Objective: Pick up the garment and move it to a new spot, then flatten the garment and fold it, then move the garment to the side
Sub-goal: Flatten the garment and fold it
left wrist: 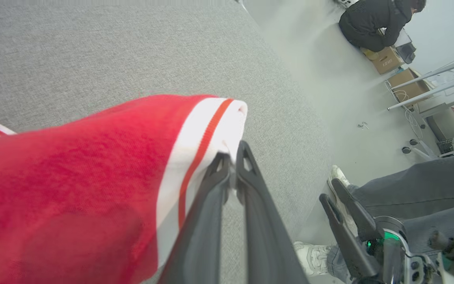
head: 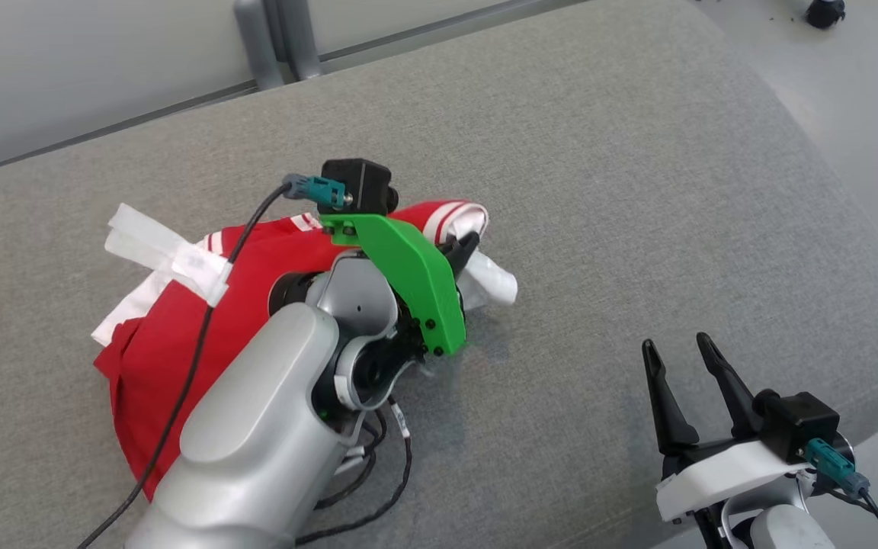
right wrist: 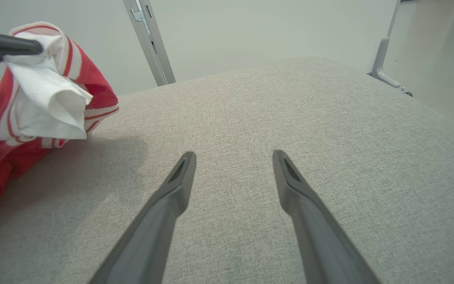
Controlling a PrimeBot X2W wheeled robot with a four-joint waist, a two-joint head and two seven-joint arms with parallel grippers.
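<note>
We've got left fingers (left wrist: 250, 197) clamped on the garment (left wrist: 73, 165) by its striped edge to lift it; right fingers (right wrist: 175, 189) spread, idle.

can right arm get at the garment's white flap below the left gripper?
Probably yes. The right gripper is open and empty, with bare grey cushion between it and the garment's white flap. The left gripper is shut on the striped hem just above, so it should come in low.
</note>
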